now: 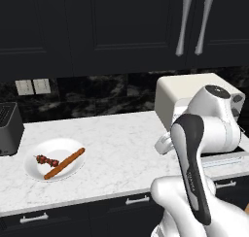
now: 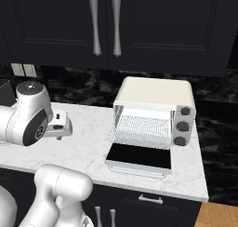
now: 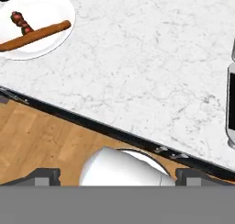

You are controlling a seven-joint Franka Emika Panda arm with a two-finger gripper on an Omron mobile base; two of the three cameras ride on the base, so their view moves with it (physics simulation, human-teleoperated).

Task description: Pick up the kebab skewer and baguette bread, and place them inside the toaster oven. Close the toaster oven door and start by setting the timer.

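- Skewer (image 1: 46,160) and baguette (image 1: 64,163) lie together on the plate (image 1: 34,174), far left on the counter (image 1: 116,139).
- Gripper (image 2: 62,125) hovers mid-counter, empty; its fingers look spread.
- Baguette's long axis runs diagonally, skewer beside it.
- Oven (image 2: 155,114) stands right, door (image 2: 139,157) down.

The arm (image 1: 206,134) is made of glossy white, rounded shells. A dark grey to black panel with faint pale lettering is set along one link (image 1: 193,170) at 5 o'clock in the left base view. A round dark cap (image 2: 31,86) is seen on top of a joint, and a dark disc (image 2: 37,128) on its side. The gripper (image 2: 59,123) is white with small grey details.
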